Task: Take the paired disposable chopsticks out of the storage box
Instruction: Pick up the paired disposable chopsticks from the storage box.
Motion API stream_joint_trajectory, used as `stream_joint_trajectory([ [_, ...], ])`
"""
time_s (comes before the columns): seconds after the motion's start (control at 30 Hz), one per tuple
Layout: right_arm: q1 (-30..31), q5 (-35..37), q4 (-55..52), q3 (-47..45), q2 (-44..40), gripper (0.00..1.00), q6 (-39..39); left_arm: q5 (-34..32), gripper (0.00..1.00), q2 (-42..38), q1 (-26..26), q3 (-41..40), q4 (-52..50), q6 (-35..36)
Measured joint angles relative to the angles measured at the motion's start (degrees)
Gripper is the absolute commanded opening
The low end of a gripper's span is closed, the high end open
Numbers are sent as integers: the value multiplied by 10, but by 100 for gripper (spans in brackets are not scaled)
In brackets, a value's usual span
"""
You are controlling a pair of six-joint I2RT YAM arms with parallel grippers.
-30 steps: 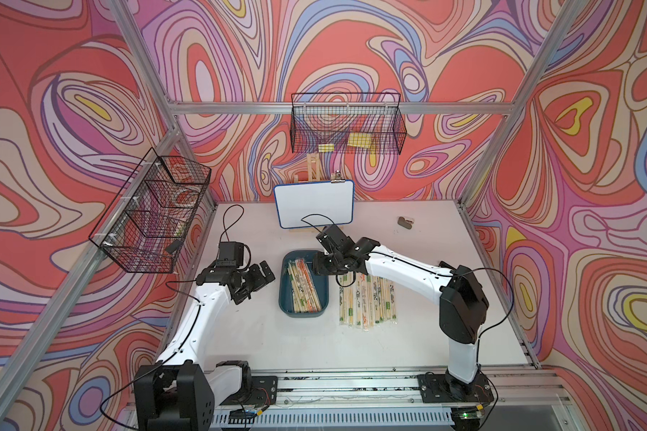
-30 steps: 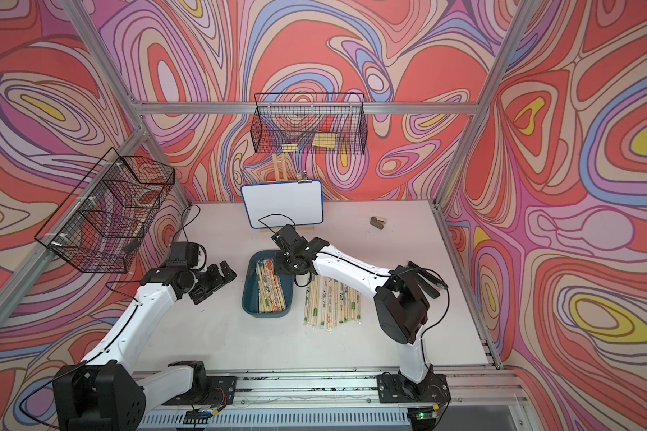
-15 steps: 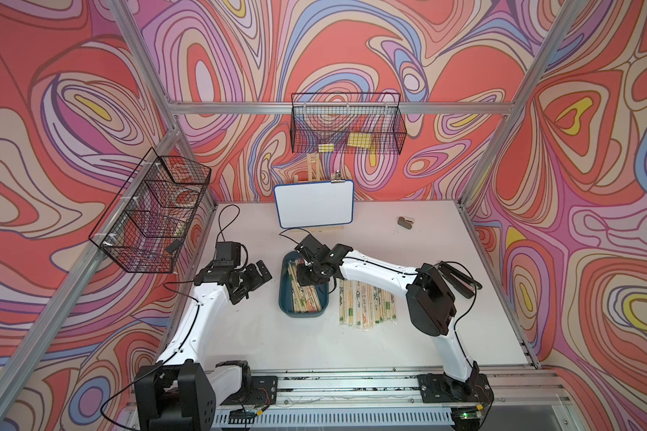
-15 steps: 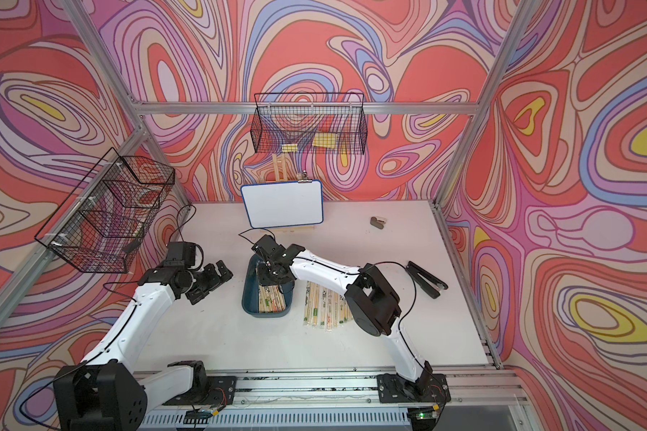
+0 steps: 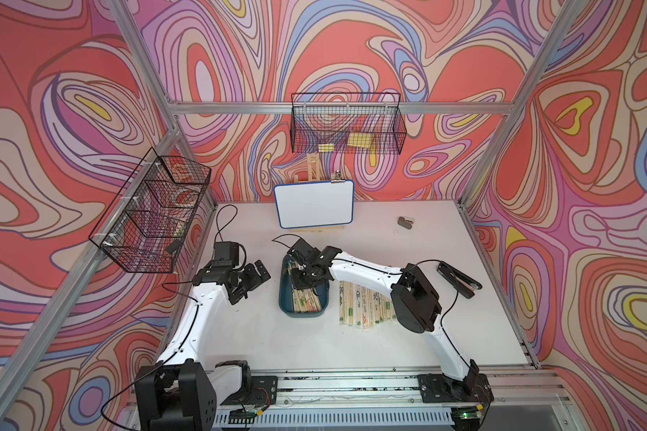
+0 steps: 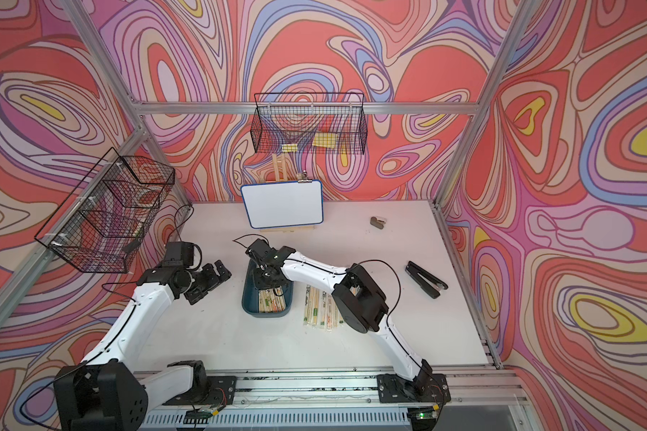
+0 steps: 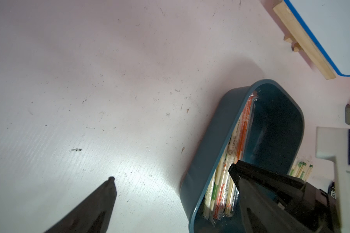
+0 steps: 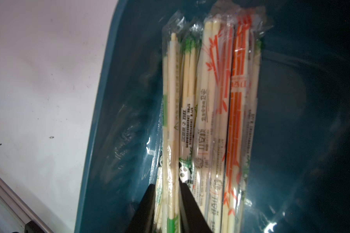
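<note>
Part done: some pairs out, more left in the box, R arm on the next one.

Top views: storage box [image 5: 281, 298] sits mid-table w/ several paired disposable chopsticks [image 5: 308, 301] inside. A row of pairs [image 5: 363, 308] lies on the table [image 5: 314, 354] just beside it, so that share looks done. Right gripper [image 5: 304, 279] is down in the box; left gripper [image 5: 253, 279] hangs apart from it, over bare table. Left wrist view: left gripper [image 7: 171, 174] jaws spread wide, nothing between them, box near one jaw. Right wrist view: right gripper [image 8: 167, 183] jaws sit tight on both sides of a green-marked pair [image 8: 171, 121] at the bundle's edge, which reads as a grasp. That pair isn't lifted out yet, and the rest of the bundle is left to do after it.
</note>
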Motion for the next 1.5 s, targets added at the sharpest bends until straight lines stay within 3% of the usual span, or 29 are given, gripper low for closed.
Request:
stream_joint_trajectory([
  [0.5, 1, 4, -26, 45, 51, 24, -5, 5, 100, 1, 7, 0, 5, 0],
  [0.77, 1, 8, -29, 50, 57, 0, -10, 9, 100, 1, 7, 0, 9, 0],
  [1.1, 1, 10, -26, 42, 52, 0, -9, 13, 100, 1, 9, 0, 10, 0],
  [1.5, 0, 25, -22, 11, -28, 0, -8, 17, 100, 1, 10, -1, 11, 0],
])
